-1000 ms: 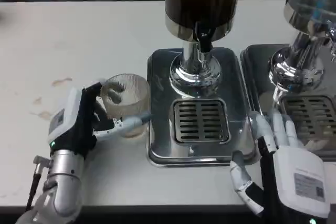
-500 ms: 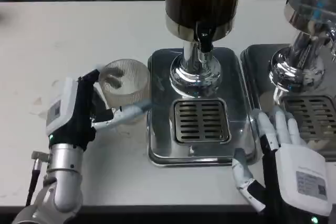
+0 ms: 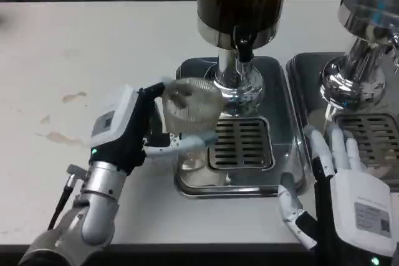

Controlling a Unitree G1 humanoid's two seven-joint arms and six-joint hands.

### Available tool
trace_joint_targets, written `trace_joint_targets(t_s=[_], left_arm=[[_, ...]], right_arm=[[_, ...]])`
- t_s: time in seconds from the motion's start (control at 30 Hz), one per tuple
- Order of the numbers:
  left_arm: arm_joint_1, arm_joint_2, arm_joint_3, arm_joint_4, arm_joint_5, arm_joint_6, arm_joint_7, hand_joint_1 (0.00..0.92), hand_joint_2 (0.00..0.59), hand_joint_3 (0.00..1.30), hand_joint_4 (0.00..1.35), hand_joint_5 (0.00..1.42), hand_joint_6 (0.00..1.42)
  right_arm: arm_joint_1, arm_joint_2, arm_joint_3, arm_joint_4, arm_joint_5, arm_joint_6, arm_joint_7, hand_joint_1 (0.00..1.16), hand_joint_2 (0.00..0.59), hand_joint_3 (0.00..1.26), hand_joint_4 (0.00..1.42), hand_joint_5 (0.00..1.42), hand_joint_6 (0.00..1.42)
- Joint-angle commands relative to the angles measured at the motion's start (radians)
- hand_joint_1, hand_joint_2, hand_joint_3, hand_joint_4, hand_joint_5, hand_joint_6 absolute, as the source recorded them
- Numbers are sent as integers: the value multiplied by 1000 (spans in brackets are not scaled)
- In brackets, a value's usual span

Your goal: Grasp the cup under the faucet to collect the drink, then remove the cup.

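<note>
My left hand (image 3: 128, 130) grips a clear ribbed cup (image 3: 190, 109) and holds it lifted over the left part of the steel drip tray (image 3: 283, 160). The cup looks empty and sits left of and below the black faucet (image 3: 242, 48) of the dark drink dispenser (image 3: 242, 1). The slotted grate (image 3: 242, 143) lies just right of the cup. My right hand (image 3: 340, 182) rests at the tray's front right corner, fingers spread and holding nothing.
A second dispenser (image 3: 365, 42) with its own tray and grate (image 3: 374, 138) stands at the right. Brown stains (image 3: 62, 116) mark the white table at the left.
My left hand has lifted the cup off the table and carried it right, over the drip tray toward the faucet. My right hand has barely moved.
</note>
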Motion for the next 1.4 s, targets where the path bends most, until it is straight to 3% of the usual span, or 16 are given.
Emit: trace_joint_targets(t_s=[0.03, 0.5, 0.8, 0.93, 0.97, 1.03, 1.23, 1.4], left_arm=[[-70, -43, -23, 32, 15, 23, 0, 550, 2, 889, 1046, 1140, 1240], [-171, -149, -90, 107, 54, 154, 10, 543, 0, 896, 1046, 1139, 1244], [-151, -149, -88, 121, 48, 174, 16, 559, 0, 899, 1046, 1135, 1225], [-139, -135, -98, 122, 59, 182, 26, 559, 3, 795, 906, 1003, 1113], [-139, -132, -101, 123, 60, 182, 19, 522, 41, 699, 756, 920, 1021], [-137, -129, -101, 124, 57, 181, 8, 431, 43, 493, 544, 727, 740], [-133, -124, -100, 122, 49, 159, -13, 316, 39, 261, 330, 502, 427], [-129, -118, -96, 118, 44, 147, -16, 283, 30, 219, 294, 459, 382]], right_arm=[[20, 6, -12, -19, -9, 8, -28, 316, 496, 107, 0, 15, 192], [32, 25, -10, -29, -15, 19, -34, 316, 496, 105, 0, 4, 196], [47, 23, -11, -55, -20, 33, -35, 316, 496, 105, 0, 4, 198], [41, 21, -15, -52, -15, 31, -31, 316, 496, 105, 0, 4, 198], [39, 21, -16, -51, -15, 30, -30, 316, 496, 105, 0, 4, 198], [36, 21, -19, -48, -13, 29, -30, 316, 496, 105, 0, 4, 198], [36, 23, -22, -42, -8, 25, -29, 316, 496, 105, 0, 4, 198], [32, 21, -22, -37, -1, 18, -28, 316, 496, 105, 0, 4, 198]])
